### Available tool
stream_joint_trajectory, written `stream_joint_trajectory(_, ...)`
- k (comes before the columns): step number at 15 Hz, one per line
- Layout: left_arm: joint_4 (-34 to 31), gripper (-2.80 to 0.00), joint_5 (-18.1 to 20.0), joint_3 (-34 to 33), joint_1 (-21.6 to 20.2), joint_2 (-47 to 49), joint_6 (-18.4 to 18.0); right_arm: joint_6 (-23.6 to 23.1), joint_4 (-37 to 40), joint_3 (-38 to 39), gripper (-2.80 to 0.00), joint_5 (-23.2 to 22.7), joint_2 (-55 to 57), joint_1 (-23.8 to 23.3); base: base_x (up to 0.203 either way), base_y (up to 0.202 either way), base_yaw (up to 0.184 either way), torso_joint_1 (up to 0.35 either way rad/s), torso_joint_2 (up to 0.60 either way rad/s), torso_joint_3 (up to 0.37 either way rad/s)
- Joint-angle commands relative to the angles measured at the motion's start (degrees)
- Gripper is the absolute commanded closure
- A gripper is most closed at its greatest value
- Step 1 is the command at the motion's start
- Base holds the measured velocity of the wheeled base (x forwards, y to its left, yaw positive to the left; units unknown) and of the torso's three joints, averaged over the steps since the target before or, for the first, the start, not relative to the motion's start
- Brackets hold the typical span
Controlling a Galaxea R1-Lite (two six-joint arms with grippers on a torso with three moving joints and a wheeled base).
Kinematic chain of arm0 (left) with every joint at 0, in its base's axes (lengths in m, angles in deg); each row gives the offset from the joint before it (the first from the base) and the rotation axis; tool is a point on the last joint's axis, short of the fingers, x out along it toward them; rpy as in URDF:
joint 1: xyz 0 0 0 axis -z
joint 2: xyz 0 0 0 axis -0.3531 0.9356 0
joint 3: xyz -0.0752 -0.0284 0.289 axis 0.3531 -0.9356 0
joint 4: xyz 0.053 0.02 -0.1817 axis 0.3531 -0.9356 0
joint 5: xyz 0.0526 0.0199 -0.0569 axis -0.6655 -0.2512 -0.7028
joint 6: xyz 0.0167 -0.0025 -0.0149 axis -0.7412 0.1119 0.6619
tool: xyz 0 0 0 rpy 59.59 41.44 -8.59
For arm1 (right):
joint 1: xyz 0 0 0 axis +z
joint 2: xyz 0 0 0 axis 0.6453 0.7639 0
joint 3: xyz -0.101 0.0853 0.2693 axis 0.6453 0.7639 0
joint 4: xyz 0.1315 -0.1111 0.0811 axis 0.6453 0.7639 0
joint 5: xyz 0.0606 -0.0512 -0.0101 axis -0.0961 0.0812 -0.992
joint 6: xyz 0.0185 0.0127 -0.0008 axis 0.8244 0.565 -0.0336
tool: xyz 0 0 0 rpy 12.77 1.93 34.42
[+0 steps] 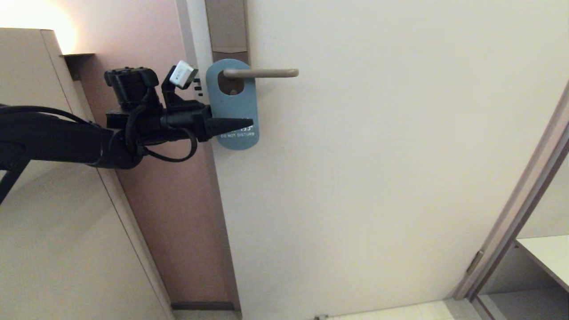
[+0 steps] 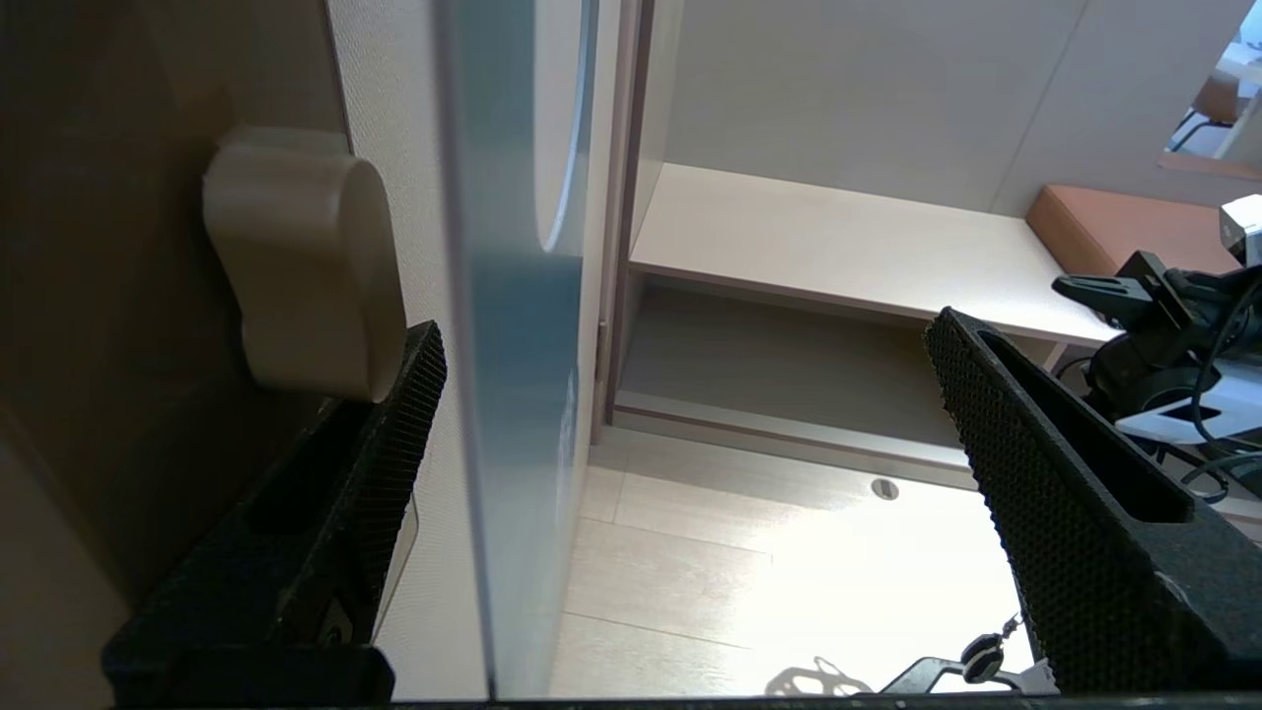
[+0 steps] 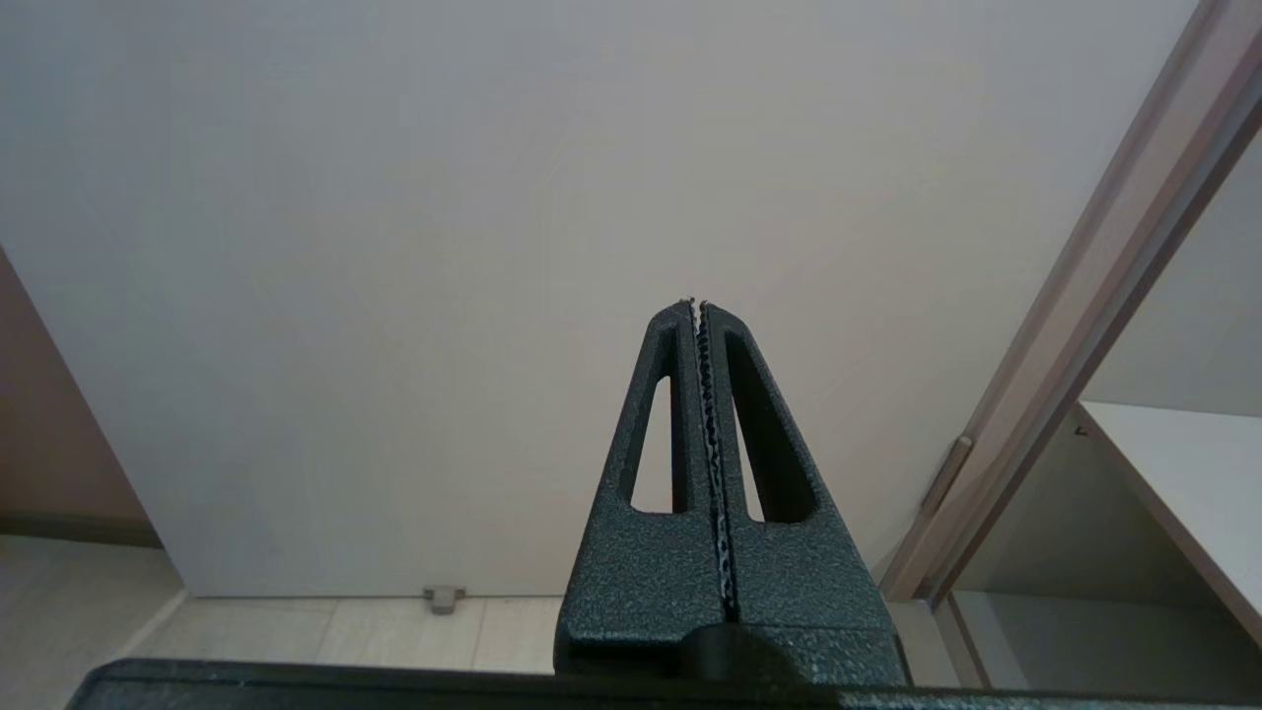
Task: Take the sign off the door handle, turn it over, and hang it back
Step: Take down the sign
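Blue sign (image 1: 232, 106) hanging on door handle (image 1: 261, 73) through its oval hole, blue face outward, "DO NOT DISTURB" legible near lower edge. Handle lever horizontal, mounted on narrow plate (image 1: 226, 26) at door (image 1: 378, 178) edge. Left end effector (image 1: 242, 123) reaching in level from the left, at lower part of sign, tips overlapping the printed text. Fingers (image 2: 1035, 473) spread wide in left wrist view, sign (image 2: 513, 345) seen edge-on between them, nearer one finger than the other; no grip on sign. Contact with the nearer finger not discernible. Right end effector (image 3: 696, 306) low, well apart from sign, pointing at bare door panel, fingers pressed together, holding nothing.
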Motion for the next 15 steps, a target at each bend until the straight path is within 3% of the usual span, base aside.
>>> stream_joint_trajectory(1,0.22,-2.80,0.35,-0.01,-0.01,-0.06,0.01,-0.03,0.02,-0.05,0.00,-0.02,0.07,0.00,0.000,0.000,0.000,0.000,0.00,0.000)
stream_joint_trajectory(7,0.31,-2.80,0.35,-0.01,-0.19,-0.32,-0.08,-0.03,0.02,0.02,0.00,-0.02,0.07,0.00,0.000,0.000,0.000,0.000,0.00,0.000)
stream_joint_trajectory(8,0.31,0.00,0.35,-0.01,-0.19,-0.41,-0.08,-0.03,0.02,-0.06,0.00,-0.02,0.07,0.00,0.000,0.000,0.000,0.000,0.00,0.000)
stream_joint_trajectory(15,0.14,0.00,0.02,-0.43,-0.28,-2.44,0.19,-0.03,0.02,0.02,0.00,-0.02,0.07,0.00,0.000,0.000,0.000,0.000,0.00,0.000)
